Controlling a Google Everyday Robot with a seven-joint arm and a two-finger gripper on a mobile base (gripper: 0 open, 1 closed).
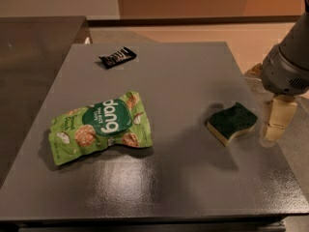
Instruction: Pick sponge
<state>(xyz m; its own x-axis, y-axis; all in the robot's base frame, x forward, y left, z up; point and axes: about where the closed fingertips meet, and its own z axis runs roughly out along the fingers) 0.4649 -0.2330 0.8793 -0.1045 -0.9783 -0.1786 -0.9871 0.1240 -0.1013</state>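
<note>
Grey and faintly glossy, the flat table [159, 81] fills most of the view, with a darker counter [34, 47] alongside it on the left and a tan wall and floor behind. The sponge [231, 123] lies flat on the table's right half, towards the right edge, its dark green scouring face up and a wavy band of pale yellow foam showing along the near side. Just to its right, over the table's right edge, the gripper [274, 129] hangs pointing down, pale and cream-coloured beneath the arm's rounded grey housing [287, 71]. It sits close beside the sponge with a narrow strip of table between them, so it has hold of nothing; whether it stands open or closed cannot be told from this angle, nor whether its tip meets the surface. Well apart from the sponge, on the left half of the table, a light-green "dang" snack bag [100, 128] lies crumpled and face up, tilted so its lettering reads sideways. Farther back, near the far left corner, rests a small black packet [117, 57], possibly a snack bar wrapper, though its white print is too small to read.
</note>
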